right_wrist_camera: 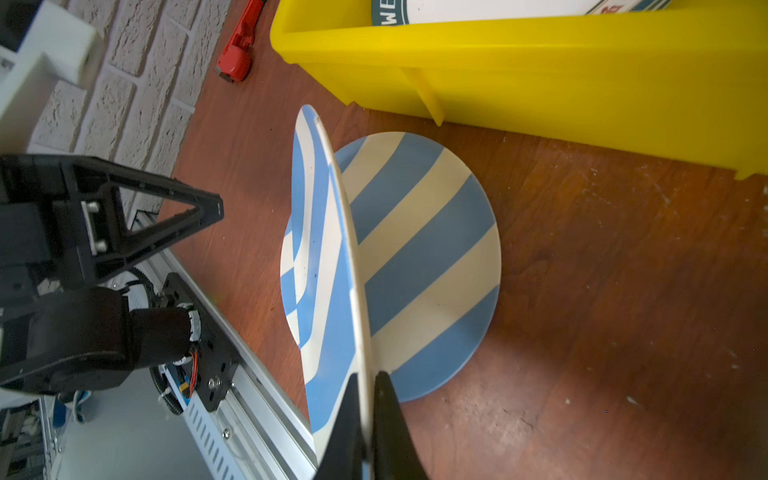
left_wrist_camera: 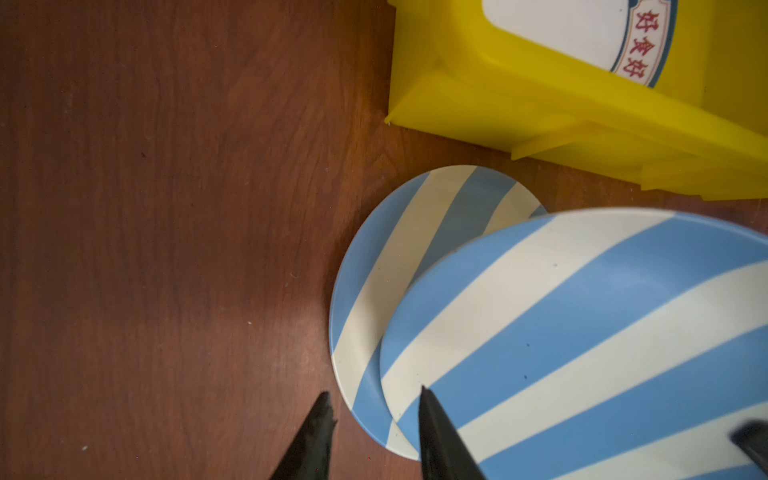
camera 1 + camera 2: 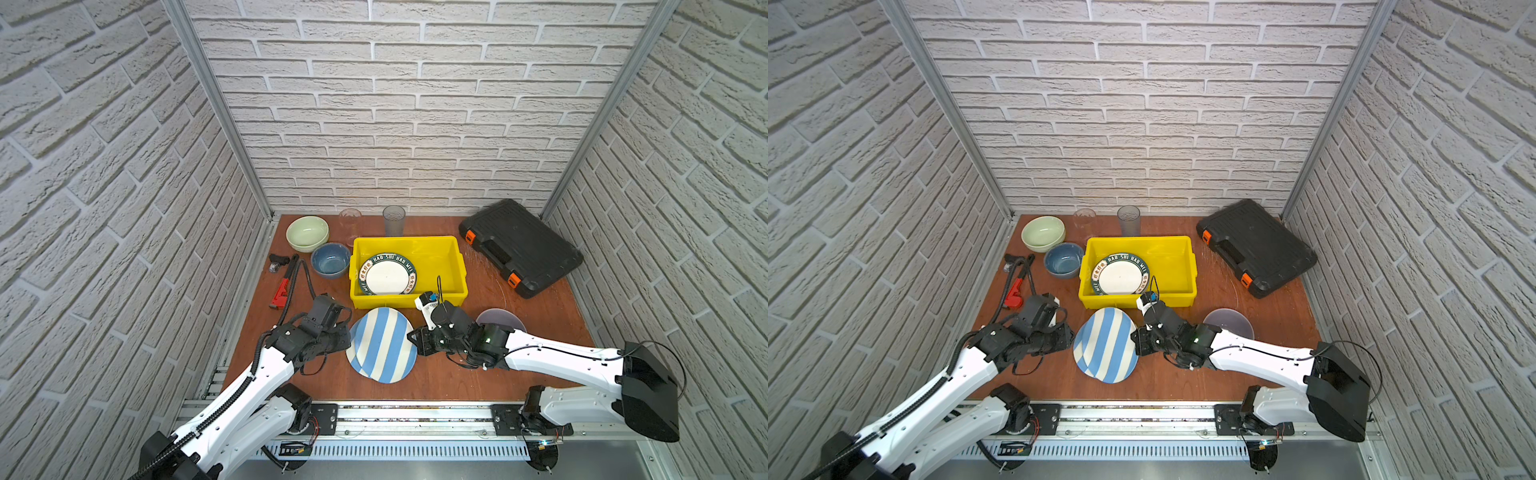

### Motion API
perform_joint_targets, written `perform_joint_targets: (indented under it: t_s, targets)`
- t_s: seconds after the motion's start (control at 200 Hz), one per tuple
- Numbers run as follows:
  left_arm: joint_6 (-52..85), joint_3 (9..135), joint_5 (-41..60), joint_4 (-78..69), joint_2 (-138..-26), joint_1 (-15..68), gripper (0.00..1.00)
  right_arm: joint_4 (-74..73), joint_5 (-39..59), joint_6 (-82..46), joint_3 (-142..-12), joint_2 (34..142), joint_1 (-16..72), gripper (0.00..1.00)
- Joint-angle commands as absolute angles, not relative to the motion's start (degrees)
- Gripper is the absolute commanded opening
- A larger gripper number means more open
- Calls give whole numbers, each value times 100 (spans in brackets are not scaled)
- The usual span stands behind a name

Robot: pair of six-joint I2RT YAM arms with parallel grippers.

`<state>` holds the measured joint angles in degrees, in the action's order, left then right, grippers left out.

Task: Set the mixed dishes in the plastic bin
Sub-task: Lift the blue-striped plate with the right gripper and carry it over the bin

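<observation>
Two blue-white striped plates show in the wrist views. One lies flat on the table [image 1: 419, 249] [image 2: 386, 270]. The other [image 1: 328, 257] [image 2: 582, 332] [image 3: 382, 345] is tilted up above it, with my right gripper [image 1: 368, 376] [image 3: 411, 336] shut on its rim. My left gripper [image 2: 372, 392] [image 3: 347, 332] stands open at the opposite rim, holding nothing. The yellow plastic bin [image 3: 453, 266] sits just behind, with the white lettered-rim plate [image 3: 388, 276] inside. A lavender-grey bowl [image 3: 500, 320] is partly hidden behind the right arm.
A pale green bowl [image 3: 307, 232] and a blue bowl [image 3: 330, 259] sit left of the bin. Two clear tumblers [image 3: 350, 222] [image 3: 394, 220] stand behind it. A black case [image 3: 519, 247] lies at the back right, and a red wrench [image 3: 280, 291] at the left.
</observation>
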<state>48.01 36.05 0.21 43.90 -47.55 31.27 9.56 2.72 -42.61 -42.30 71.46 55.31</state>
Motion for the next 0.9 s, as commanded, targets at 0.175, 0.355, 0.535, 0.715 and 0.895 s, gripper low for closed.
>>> perform_joint_targets:
  t_s: [0.175,0.355,0.535,0.715,0.895]
  targets:
    - [4676,3918,-236,4689,-4608,3150,46,2239,486,-3683,-5396,6445,4999,6]
    - [4634,3987,-276,4825,-4550,3148,49,2645,889,-3510,-6117,6520,4359,6]
    - [4585,4034,-298,4889,-4322,3151,56,2738,969,-3330,-6638,6790,3794,6]
    - [4562,4108,-532,5022,-4176,3148,66,2797,1093,-3213,-7207,7194,3336,6]
    - [4517,4248,-618,5061,-4186,3151,69,2576,1123,-3177,-7555,7558,2971,6]
